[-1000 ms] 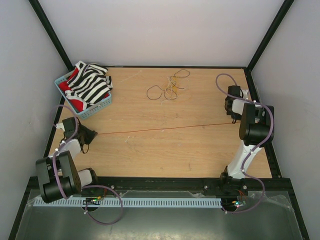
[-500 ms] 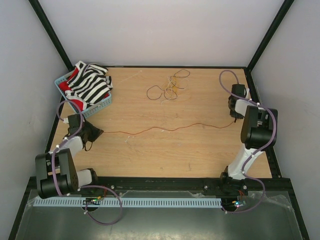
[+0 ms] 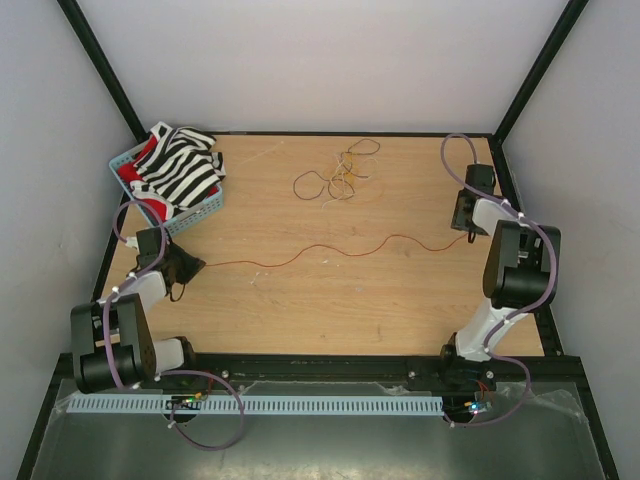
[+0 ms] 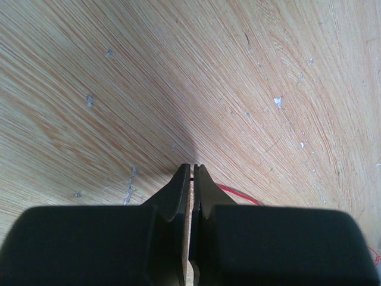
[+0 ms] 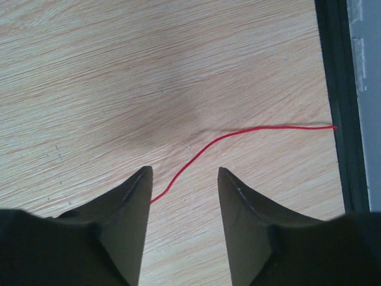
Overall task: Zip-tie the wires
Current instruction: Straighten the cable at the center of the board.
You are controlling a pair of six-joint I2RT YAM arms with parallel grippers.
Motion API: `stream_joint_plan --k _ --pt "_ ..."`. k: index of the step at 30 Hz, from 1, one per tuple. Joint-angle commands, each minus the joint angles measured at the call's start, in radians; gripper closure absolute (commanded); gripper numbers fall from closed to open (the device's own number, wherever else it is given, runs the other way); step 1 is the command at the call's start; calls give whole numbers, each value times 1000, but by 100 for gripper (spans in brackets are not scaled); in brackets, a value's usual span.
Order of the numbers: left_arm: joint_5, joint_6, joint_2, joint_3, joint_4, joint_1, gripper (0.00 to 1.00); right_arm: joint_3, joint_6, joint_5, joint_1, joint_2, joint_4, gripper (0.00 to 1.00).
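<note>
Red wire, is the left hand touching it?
Touching. In the left wrist view the left hand is pinched shut and the red wire comes out from it.

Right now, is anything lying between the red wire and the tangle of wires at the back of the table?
Nothing visible. Only bare table separates the red wire from the tangle. The basket sits off to the left, clear of that path.

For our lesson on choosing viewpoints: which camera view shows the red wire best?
Top external: most of the red wire shows, lying wavy across the table. Left wrist shows only a short bit; right wrist, one curved end.
</note>
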Motion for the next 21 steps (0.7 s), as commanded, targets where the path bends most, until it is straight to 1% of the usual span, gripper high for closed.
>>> stream_joint_plan --k 1,3,4,6,9,13,16,18,21 --pt "-37 3 18 13 -5 3 94 23 -3 26 1 -50 -60 40" --pt "-41 4 17 13 -7 9 90 24 -3 30 0 -59 -69 35" --pt "-42 5 16 12 -8 14 87 24 -2 21 0 -68 -70 32" --pt "-44 4 9 11 -12 25 81 26 1 -8 0 -89 -70 30" --pt "-44 4 0 12 -13 45 76 28 7 -52 1 -125 -72 22" --pt "-44 3 -9 13 -14 68 63 23 26 -38 1 -173 -70 13" --pt "-28 3 -16 17 -14 72 59 29 25 -59 0 -199 -70 7" --pt "0 6 -29 22 -9 69 56 32 30 -103 0 -212 -70 6" --pt "50 47 -55 44 20 36 48 32 40 -184 2 -223 -64 5"
